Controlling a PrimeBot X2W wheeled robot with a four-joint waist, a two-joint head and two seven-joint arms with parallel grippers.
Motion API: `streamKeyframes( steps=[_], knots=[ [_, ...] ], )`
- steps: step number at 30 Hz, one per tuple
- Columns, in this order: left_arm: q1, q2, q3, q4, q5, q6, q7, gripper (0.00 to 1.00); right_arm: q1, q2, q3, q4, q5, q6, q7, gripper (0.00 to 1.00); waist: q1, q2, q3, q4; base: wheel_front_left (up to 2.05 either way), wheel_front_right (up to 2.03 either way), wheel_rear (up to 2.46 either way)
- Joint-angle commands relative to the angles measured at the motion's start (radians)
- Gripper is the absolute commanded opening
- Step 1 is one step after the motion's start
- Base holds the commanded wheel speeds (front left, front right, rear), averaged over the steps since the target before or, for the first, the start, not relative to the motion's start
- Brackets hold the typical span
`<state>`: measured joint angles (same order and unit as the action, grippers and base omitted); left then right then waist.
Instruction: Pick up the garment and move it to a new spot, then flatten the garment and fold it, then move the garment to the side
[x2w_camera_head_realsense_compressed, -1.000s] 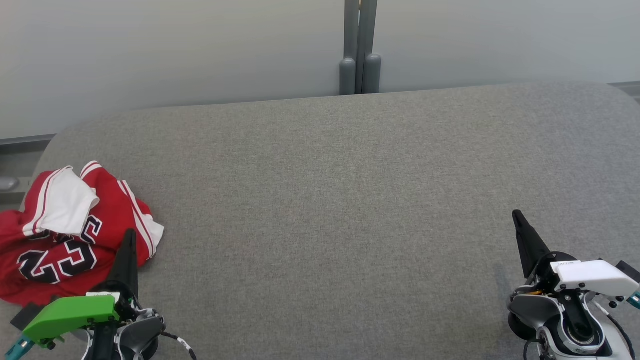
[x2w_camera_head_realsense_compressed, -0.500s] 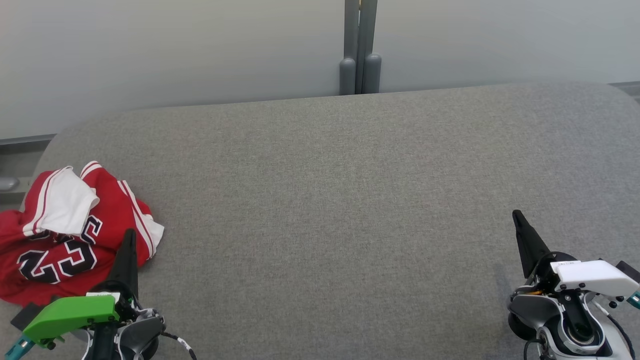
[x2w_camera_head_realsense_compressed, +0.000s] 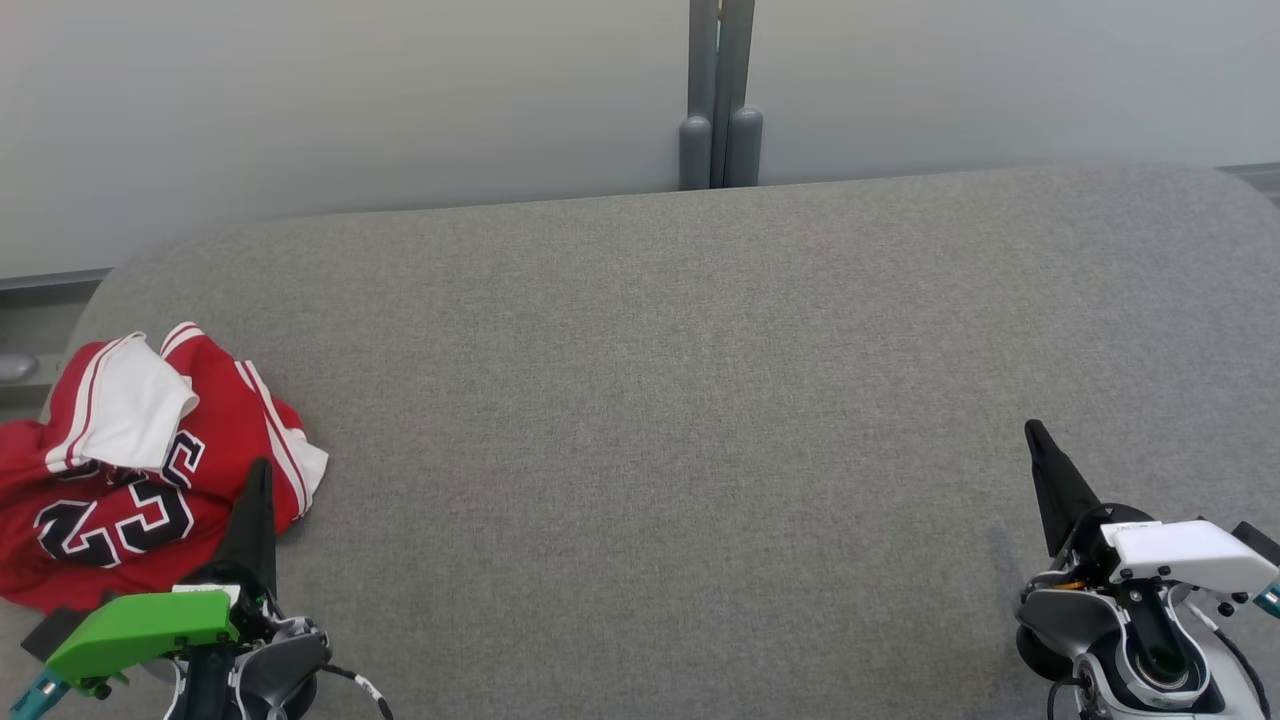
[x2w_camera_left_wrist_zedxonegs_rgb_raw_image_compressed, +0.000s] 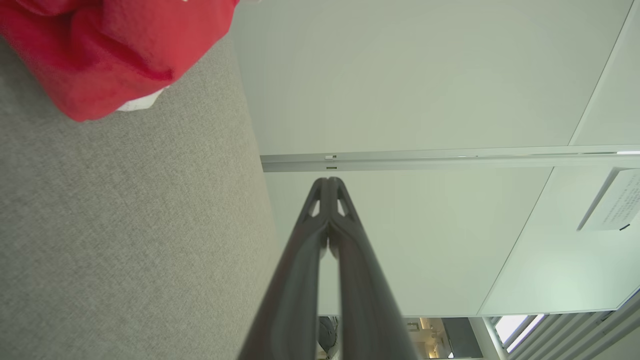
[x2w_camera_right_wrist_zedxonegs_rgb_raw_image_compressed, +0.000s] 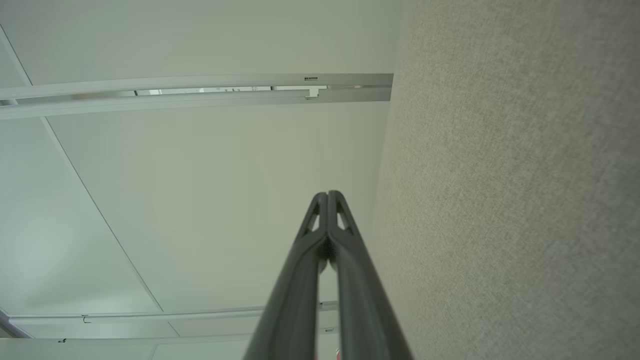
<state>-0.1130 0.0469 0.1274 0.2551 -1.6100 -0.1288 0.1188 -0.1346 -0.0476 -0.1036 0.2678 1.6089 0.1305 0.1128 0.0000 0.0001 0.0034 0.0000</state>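
the left pincer and right pincer are both clenched on nothing and sit exactly where they were a second ago, with the crumpled red basketball jersey untouched at the left edge of the grey surface, so the pickup hasn't begun.

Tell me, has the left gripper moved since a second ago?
No. The left gripper sits at the same spot against the jersey's right edge.
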Motion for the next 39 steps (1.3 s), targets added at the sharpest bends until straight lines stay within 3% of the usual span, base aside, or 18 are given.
streamKeyframes(
  steps=[1,2,11,26,39],
  knots=[
    [-0.009,0.006,0.002,-0.004,-0.001,-0.004,0.002,0.00,0.007,-0.005,-0.001,-0.004,0.006,0.000,-0.001,0.00,0.0000,-0.0001,0.000,0.000,0.00,0.00,0.00],
    [0.001,-0.001,0.000,0.003,0.000,0.000,0.000,1.00,0.001,0.001,0.000,0.003,0.000,0.000,0.000,1.00,0.0000,-0.0001,0.000,0.000,0.00,0.00,0.00],
    [0.029,0.004,-0.022,0.030,0.063,0.001,-0.038,1.00,0.023,-0.014,0.041,0.011,-0.056,0.000,-0.035,1.00,0.0000,-0.0001,0.001,0.001,0.00,0.00,0.00],
    [0.052,0.008,-0.048,0.020,0.439,0.021,-0.108,1.00,0.025,-0.034,0.091,0.014,-0.383,0.000,-0.105,1.00,0.0000,-0.0001,0.002,0.004,0.00,0.00,0.00],
    [0.069,0.015,-0.074,0.021,0.654,0.050,-0.156,1.00,0.032,-0.040,0.123,0.009,-0.591,0.000,-0.153,1.00,0.0000,-0.0001,0.003,0.007,0.00,0.00,0.00]
  ],
)
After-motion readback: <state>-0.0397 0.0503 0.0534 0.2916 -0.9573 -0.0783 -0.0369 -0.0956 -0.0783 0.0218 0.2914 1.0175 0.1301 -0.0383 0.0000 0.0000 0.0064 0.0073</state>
